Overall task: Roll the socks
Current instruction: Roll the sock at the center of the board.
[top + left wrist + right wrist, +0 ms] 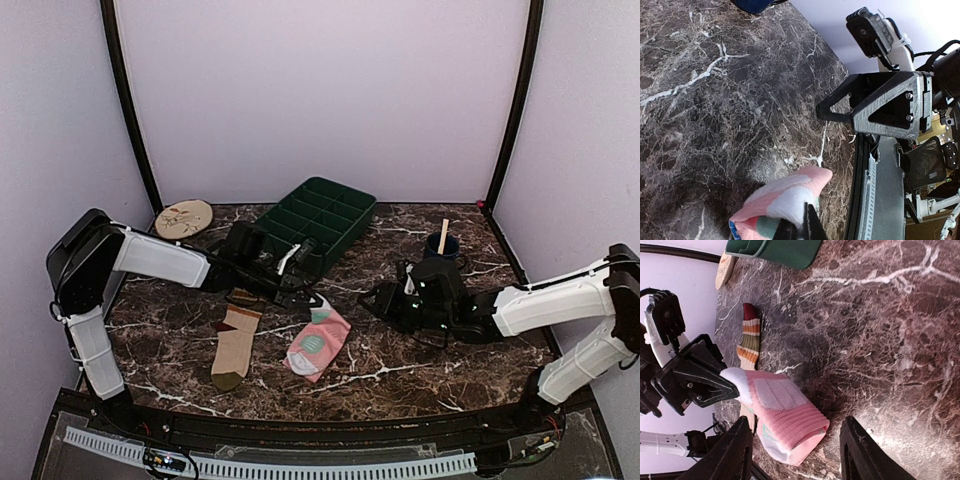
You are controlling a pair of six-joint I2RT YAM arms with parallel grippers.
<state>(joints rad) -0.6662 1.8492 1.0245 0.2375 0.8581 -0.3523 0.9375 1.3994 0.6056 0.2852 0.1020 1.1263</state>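
The pink sock lies folded over near the table's middle, white and teal patches showing. My left gripper is shut on its upper white end; in the left wrist view the closed fingers pinch the pink sock. My right gripper stands open just right of the sock, apart from it. In the right wrist view the pink sock lies ahead of my spread fingers, with nothing between them. The beige striped sock lies flat to the left, its maroon and orange bands visible.
A dark green compartment tray stands at the back centre. A round beige disc lies at the back left. A blue cup holding a wooden stick stands at the back right. Dark marble table, walls on three sides.
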